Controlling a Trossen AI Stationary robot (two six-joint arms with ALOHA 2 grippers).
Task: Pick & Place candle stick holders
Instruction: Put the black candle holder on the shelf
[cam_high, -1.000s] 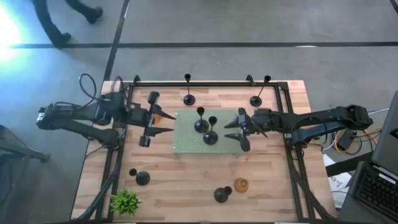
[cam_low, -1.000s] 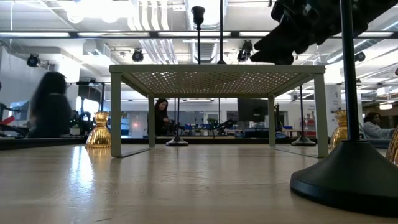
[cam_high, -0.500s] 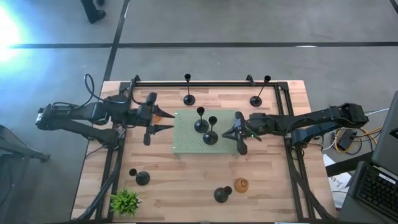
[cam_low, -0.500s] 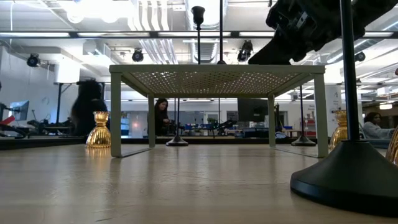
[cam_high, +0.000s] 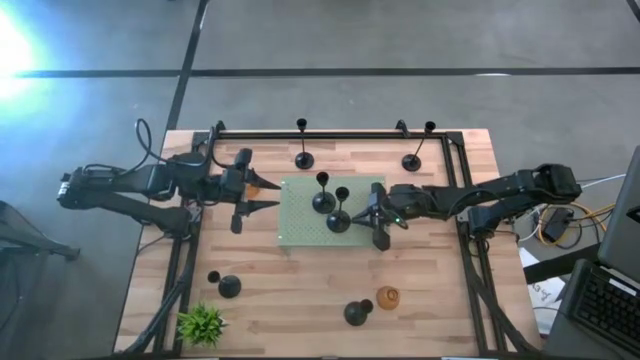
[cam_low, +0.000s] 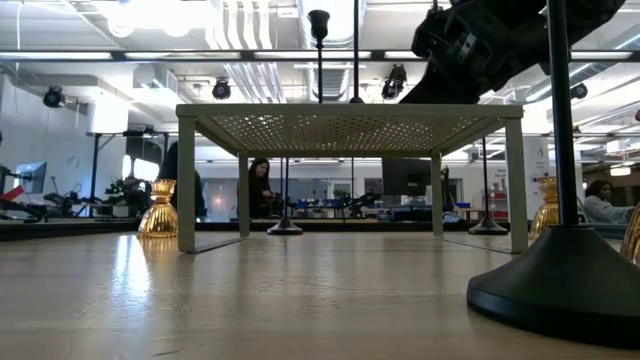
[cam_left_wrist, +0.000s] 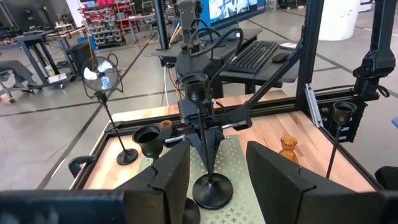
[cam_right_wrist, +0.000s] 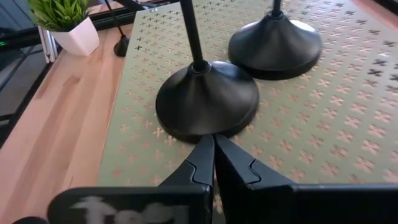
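Standing on green shelf (cam_high: 300, 225): two black candle stick holders (cam_high: 338, 220).

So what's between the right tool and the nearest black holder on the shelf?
Nothing: the right wrist view shows the shut right tool tips at that holder's base edge.

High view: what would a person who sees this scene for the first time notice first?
Most striking is the pale green shelf at the table's centre, with two black holders standing on it. The right gripper, fingers shut, has its tips at the base of the nearer holder. The left gripper waits open at the shelf's left edge, by an amber holder.
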